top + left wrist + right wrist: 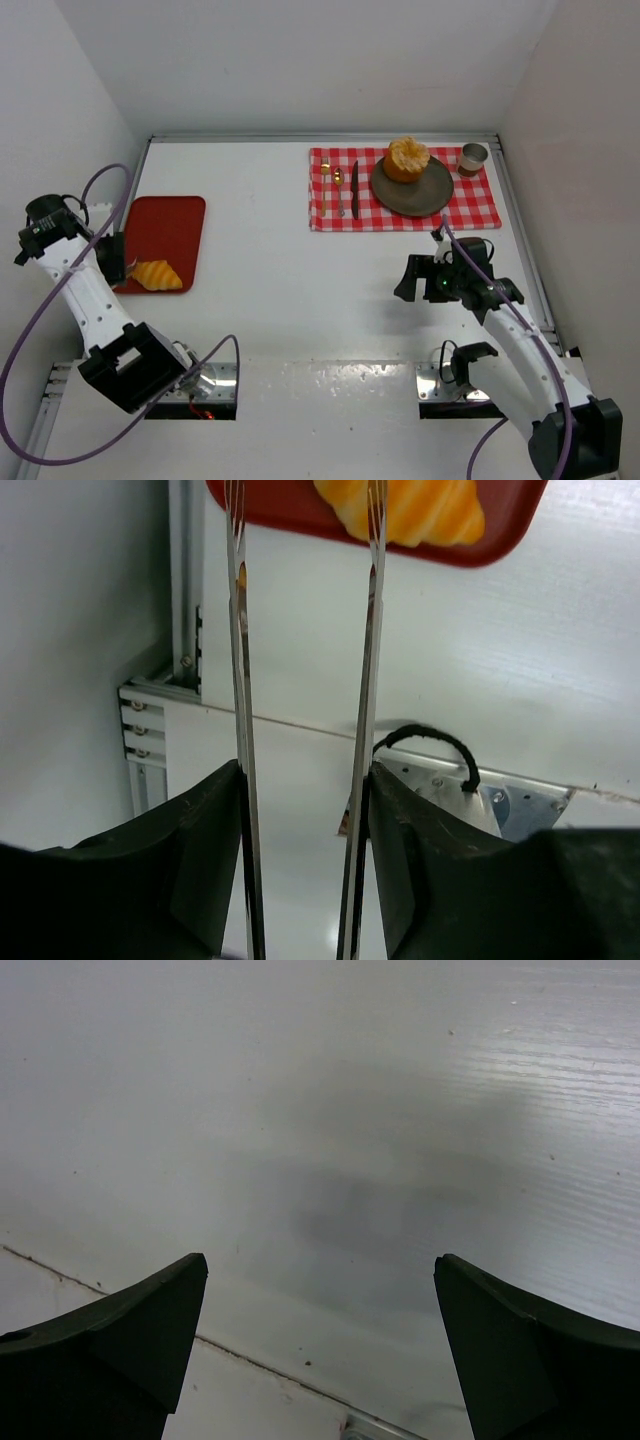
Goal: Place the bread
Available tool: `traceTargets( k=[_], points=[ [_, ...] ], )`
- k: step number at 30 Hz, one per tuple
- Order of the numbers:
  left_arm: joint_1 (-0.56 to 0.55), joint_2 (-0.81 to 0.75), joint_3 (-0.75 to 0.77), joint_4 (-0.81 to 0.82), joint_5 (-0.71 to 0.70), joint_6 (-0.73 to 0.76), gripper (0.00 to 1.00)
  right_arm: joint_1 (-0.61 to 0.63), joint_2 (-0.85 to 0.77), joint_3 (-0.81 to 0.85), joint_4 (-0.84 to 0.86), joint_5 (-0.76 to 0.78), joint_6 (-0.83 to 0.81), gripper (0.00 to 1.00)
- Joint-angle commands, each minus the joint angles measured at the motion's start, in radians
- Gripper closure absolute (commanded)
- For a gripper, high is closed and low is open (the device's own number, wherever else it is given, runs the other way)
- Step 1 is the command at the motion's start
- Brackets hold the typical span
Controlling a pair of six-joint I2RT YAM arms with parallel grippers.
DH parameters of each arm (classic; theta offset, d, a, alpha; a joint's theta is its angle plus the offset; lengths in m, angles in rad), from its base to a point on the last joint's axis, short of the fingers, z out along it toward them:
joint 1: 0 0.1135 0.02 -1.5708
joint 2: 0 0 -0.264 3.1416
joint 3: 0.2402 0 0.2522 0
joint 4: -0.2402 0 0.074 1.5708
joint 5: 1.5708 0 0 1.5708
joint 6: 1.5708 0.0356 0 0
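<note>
The white table [280, 290] makes for a long carry. The checked placemat [480, 205] at the upper right of the overhead view lies well apart from the red tray [165, 220] at the left, so a weak hold could shed its load on bare tabletop partway. On the placemat the dark plate [425, 195] already bears the bun [408, 160], seated toward its upper rim. A careless set-down could knock the bun or land half off the rim, near the knife [354, 190] and fork [339, 195] to the plate's left. The croissant [158, 275], the piece not yet placed, lies at the tray's lower edge, close to the lip. The left gripper [305, 520] hangs beside it holding thin metal tongs, their tips parted and nothing clasped. In the wrist view one blade crosses the croissant's outline while the other stands clear of it. Closing from here would probably pinch off-centre, and the tapered, ridged pastry could swivel, slip over the lip or get squashed. The right gripper [320, 1260] is spread wide and empty over bare table.
</note>
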Motion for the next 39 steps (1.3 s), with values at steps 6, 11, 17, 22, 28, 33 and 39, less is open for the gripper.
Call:
traceTargets(
  k=[6, 11, 17, 22, 28, 33, 39],
  points=[
    [0.061, 0.017, -0.041, -0.017, 0.205, 0.122, 0.44, 0.010, -0.046, 0.002, 0.028, -0.038, 0.007, 0.05],
    [0.061, 0.049, -0.042, -0.017, 0.226, 0.143, 0.40, 0.011, -0.093, -0.018, 0.019, -0.020, 0.031, 0.06],
    [0.061, 0.097, -0.088, -0.006, 0.227, 0.131, 0.40, 0.010, -0.109, -0.012, -0.024, -0.007, 0.022, 0.06],
    [0.061, 0.087, -0.098, 0.051, 0.167, 0.113, 0.39, 0.010, -0.104, -0.007, -0.020, -0.003, 0.023, 0.06],
    [0.008, 0.100, -0.098, 0.085, 0.137, 0.061, 0.39, 0.010, -0.093, -0.005, -0.013, -0.007, 0.025, 0.06],
    [-0.011, 0.100, -0.075, 0.085, 0.110, 0.051, 0.39, 0.008, -0.095, -0.004, -0.018, -0.004, 0.022, 0.06],
    [-0.020, 0.081, 0.000, 0.052, 0.110, 0.051, 0.39, 0.010, -0.096, -0.008, -0.007, -0.007, 0.031, 0.06]
  ],
)
